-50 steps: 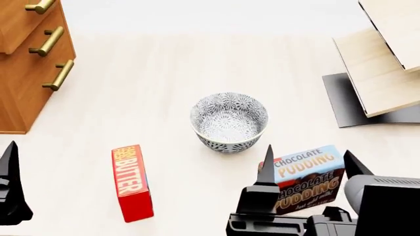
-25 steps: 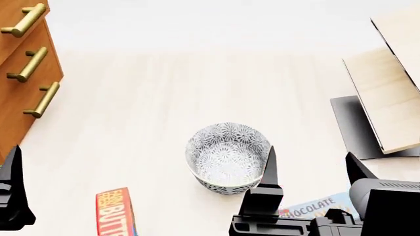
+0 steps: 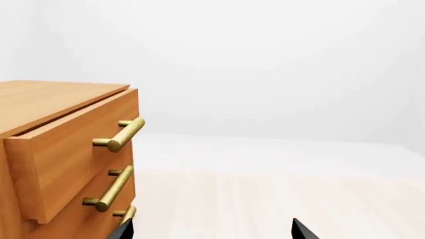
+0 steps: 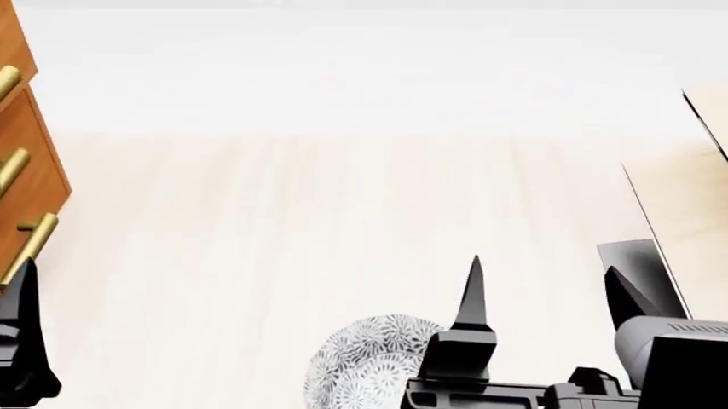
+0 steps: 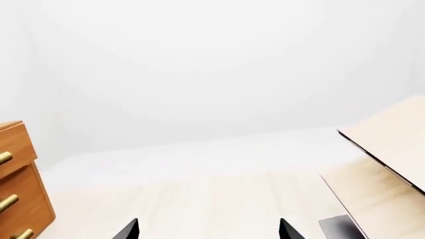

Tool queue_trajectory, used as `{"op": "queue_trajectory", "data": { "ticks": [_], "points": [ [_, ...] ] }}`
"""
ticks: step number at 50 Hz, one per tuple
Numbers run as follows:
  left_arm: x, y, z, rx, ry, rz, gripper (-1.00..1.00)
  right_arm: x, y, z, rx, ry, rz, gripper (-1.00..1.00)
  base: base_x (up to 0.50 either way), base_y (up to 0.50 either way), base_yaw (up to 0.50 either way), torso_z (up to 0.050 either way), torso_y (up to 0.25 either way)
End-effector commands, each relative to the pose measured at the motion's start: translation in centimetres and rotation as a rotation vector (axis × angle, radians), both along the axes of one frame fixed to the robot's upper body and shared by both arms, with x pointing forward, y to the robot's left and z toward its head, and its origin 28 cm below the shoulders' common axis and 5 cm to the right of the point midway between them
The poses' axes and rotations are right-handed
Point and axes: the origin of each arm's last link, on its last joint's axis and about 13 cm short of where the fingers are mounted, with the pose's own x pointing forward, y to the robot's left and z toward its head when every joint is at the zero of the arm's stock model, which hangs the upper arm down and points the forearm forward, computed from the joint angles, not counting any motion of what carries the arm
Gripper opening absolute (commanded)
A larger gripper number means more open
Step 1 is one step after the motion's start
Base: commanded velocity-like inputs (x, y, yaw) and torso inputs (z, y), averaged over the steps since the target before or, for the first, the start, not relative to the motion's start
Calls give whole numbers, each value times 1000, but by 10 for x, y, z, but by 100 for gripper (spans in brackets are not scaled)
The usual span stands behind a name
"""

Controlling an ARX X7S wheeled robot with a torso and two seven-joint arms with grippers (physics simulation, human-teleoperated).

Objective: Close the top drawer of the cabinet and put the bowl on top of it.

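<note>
**Top drawer stands ajar, bowl on the floor in front of the robot**

The cabinet (image 3: 63, 159) stands at the left side of the pale wooden floor (image 4: 341, 230), close to where the boards meet the white strip along the far edge. In the left wrist view its top drawer (image 3: 73, 149) juts forward of the drawers under it, with a dark gap showing below the cabinet's top board, so it is partly open. Its brass handle (image 3: 123, 134) sits on the front, and the same kind of handle (image 3: 109, 188) marks the lower drawer beneath.

The bowl (image 4: 364, 371) rests on the floor at the near edge of the head view, well apart from the cabinet and cut off by the frame. The right gripper (image 4: 546, 298) hovers just beside it, to its right, with its two black fingers spread wide and nothing between them; one fingertip (image 4: 475, 277) rises near the bowl's rim. Of the left gripper (image 3: 209, 230) only two tips show in its wrist view, set wide apart and holding nothing.

A pale wooden structure (image 5: 391, 144) with a black base (image 4: 643, 264) stands at the floor's right side.
</note>
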Motion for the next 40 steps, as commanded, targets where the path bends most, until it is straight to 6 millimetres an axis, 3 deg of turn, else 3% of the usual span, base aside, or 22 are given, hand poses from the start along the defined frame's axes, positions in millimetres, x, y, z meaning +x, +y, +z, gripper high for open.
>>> {"op": "queue_trajectory", "data": {
  "ticks": [1,12,17,32,40],
  "points": [
    [-1,-1,-2,9,8,-5,100,0,-1,-2,6,3,0,100,500,0,0,0,0],
    [0,-1,-1,8,10,-16,100,1,-1,1,-3,-11,-10,100,500,0,0,0,2],
    [2,-2,-1,10,-7,-20,100,1,-1,0,-3,-18,-7,100,0,0,0,0,0],
    [54,5,7,34,-14,9,100,-2,-2,-6,1,-8,3,100,0,0,0,0,0],
    [68,10,-1,43,14,9,100,-2,-3,-7,0,-9,-4,100,0,0,0,0,0]
  ]
}}
